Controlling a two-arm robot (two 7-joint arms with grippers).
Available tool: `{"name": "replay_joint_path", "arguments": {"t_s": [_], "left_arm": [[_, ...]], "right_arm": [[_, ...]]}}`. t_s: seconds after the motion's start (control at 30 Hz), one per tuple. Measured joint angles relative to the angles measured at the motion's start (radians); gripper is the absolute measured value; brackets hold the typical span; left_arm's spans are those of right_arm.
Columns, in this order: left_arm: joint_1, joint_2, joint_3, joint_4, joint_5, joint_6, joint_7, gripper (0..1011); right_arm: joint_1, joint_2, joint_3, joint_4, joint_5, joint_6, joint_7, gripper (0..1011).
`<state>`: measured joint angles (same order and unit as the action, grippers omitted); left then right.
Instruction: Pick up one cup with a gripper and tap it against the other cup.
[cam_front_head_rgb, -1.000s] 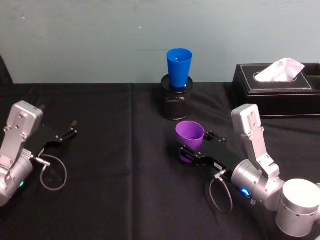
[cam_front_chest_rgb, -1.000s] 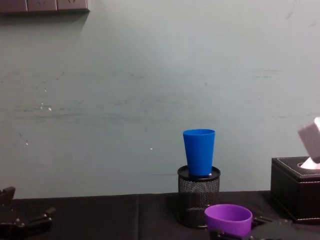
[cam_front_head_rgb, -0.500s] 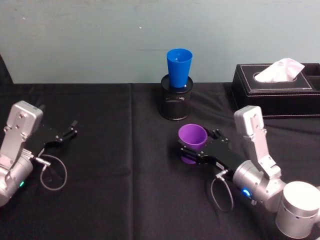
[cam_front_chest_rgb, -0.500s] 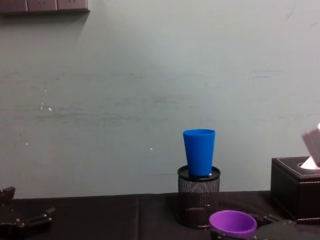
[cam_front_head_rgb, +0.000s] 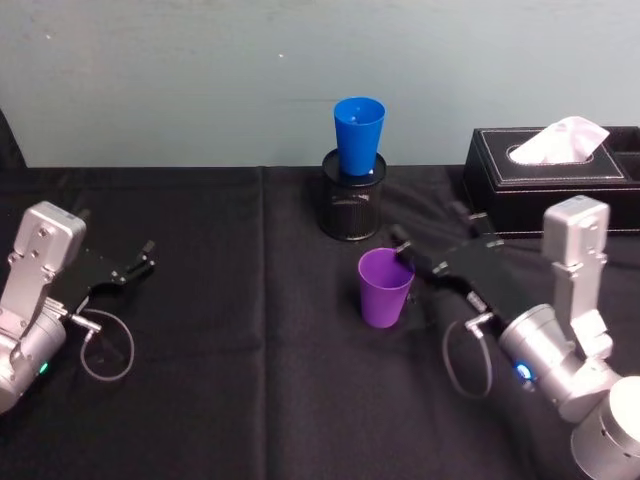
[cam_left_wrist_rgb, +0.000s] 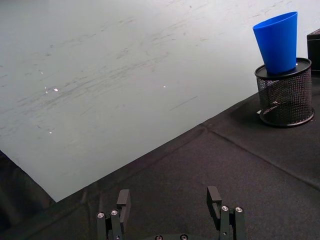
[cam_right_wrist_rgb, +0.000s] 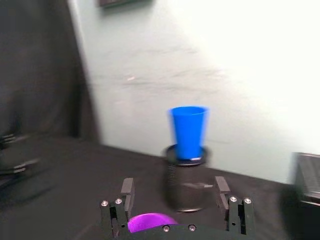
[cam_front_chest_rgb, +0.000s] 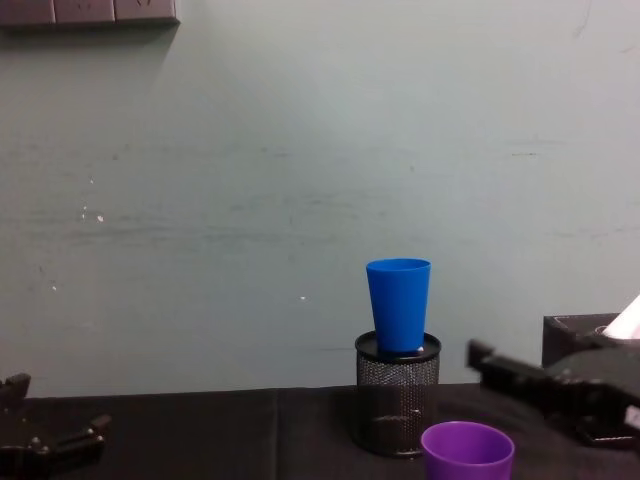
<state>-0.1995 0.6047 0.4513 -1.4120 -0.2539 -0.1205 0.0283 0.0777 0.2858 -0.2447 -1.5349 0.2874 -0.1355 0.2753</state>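
The left gripper (cam_front_head_rgb: 140, 258) hovers above the black tablecloth (cam_front_head_rgb: 230, 380) at the robot's far left, its two fingers spread wide with nothing between them, well apart from both cups. In the left wrist view its fingertips (cam_left_wrist_rgb: 123, 197) point across bare cloth toward the wall.

Further right, the purple cup (cam_front_head_rgb: 385, 288) stands upright on the cloth with its mouth up, just in front of and to the left of the right gripper (cam_front_head_rgb: 432, 241). That gripper's fingers are spread wide and hold nothing; the near finger's tip sits right by the cup's rim, though contact cannot be told. In the right wrist view the purple rim (cam_right_wrist_rgb: 151, 221) shows low between the open fingers.

Beyond the right gripper's fingertips, the blue cup (cam_front_head_rgb: 358, 135) stands upright on the top of a black mesh pen holder (cam_front_head_rgb: 352, 208). To the gripper's right sits a black tissue box (cam_front_head_rgb: 550, 180).
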Motion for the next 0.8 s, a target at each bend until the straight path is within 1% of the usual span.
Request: {"name": "replay_joint_path", "arguments": {"t_s": [0.03, 0.07, 0.1, 0.13, 0.27, 0.3, 0.37, 0.4, 0.53, 0.8], "left_arm": [[0.0, 0.0, 0.0, 0.0, 0.0, 0.0, 0.0, 1000], [0.0, 0.0, 0.0, 0.0, 0.0, 0.0, 0.0, 1000], [0.0, 0.0, 0.0, 0.0, 0.0, 0.0, 0.0, 1000], [0.0, 0.0, 0.0, 0.0, 0.0, 0.0, 0.0, 1000], [0.0, 0.0, 0.0, 0.0, 0.0, 0.0, 0.0, 1000], [0.0, 0.0, 0.0, 0.0, 0.0, 0.0, 0.0, 1000], [0.0, 0.0, 0.0, 0.0, 0.0, 0.0, 0.0, 1000], [0.0, 0.0, 0.0, 0.0, 0.0, 0.0, 0.0, 1000], [0.0, 0.0, 0.0, 0.0, 0.0, 0.0, 0.0, 1000], [0.0, 0.0, 0.0, 0.0, 0.0, 0.0, 0.0, 1000]], "right_arm": [[-0.004, -0.005, 0.008, -0.004, -0.011, -0.001, -0.02, 1003], [-0.012, -0.014, 0.025, -0.012, -0.04, -0.001, -0.072, 1003], [-0.015, -0.018, 0.033, -0.015, -0.058, 0.002, -0.097, 1003], [-0.018, -0.026, 0.045, -0.017, -0.098, 0.014, -0.153, 1003], [-0.013, -0.033, 0.052, -0.012, -0.19, 0.063, -0.244, 1003], [-0.006, -0.033, 0.05, -0.001, -0.225, 0.089, -0.267, 1003], [0.005, -0.034, 0.047, 0.015, -0.253, 0.122, -0.28, 1003], [0.005, -0.034, 0.047, 0.015, -0.253, 0.122, -0.28, 1003], [0.025, -0.038, 0.041, 0.039, -0.294, 0.158, -0.282, 1003], [0.026, -0.038, 0.039, 0.041, -0.295, 0.161, -0.28, 1003]]}}
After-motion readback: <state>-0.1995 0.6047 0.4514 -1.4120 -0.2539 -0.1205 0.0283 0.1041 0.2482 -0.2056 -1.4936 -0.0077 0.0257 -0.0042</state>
